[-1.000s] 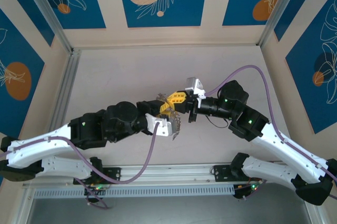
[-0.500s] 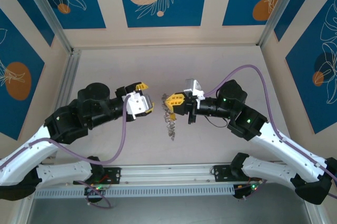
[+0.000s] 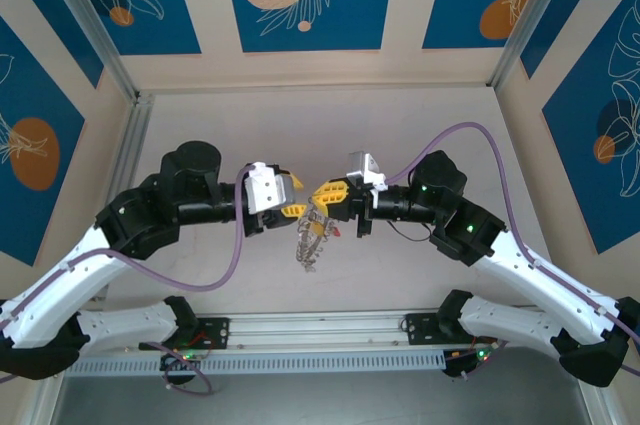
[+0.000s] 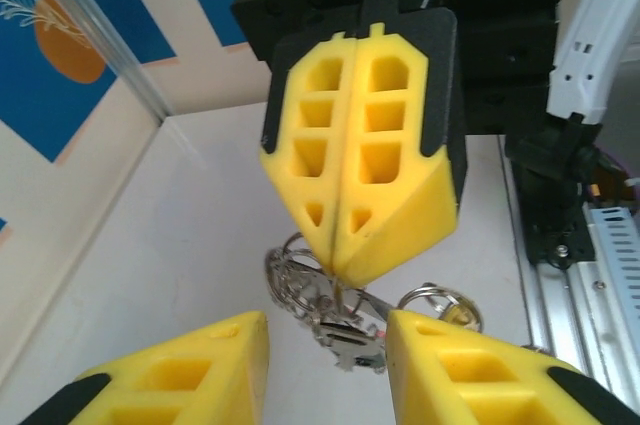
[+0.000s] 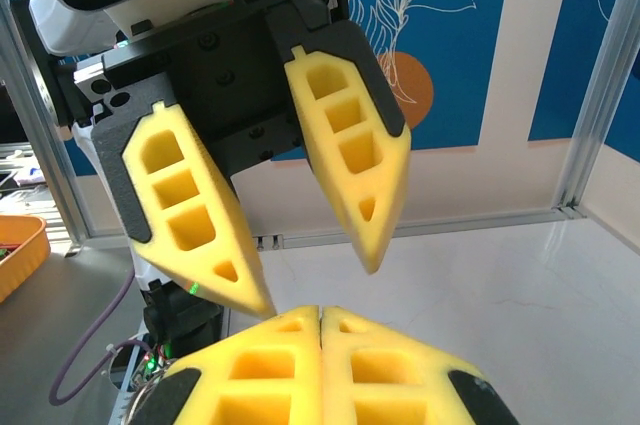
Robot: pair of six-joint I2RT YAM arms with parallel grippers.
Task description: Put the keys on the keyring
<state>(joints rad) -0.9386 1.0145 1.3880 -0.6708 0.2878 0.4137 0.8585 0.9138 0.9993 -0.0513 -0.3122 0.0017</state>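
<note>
Above mid-table, the keyring [image 4: 300, 290] is pinched at its upper rim by the closed right gripper [image 4: 335, 267], with keys [image 3: 320, 229] dangling below. The left gripper [image 5: 313, 283] is spread open just beside it. The ring is judged stiff, light and slippery; a swinging key is best taken by its plastic head.

Two arms [image 3: 90, 255]. Two grippers: left gripper [image 3: 296, 197], right gripper [image 3: 320, 195], two yellow fingers each. One keyring [image 3: 310, 242], centre. Keys [image 3: 318, 229] bunched there, too small to count. Two purple cables [image 3: 232, 250].
</note>
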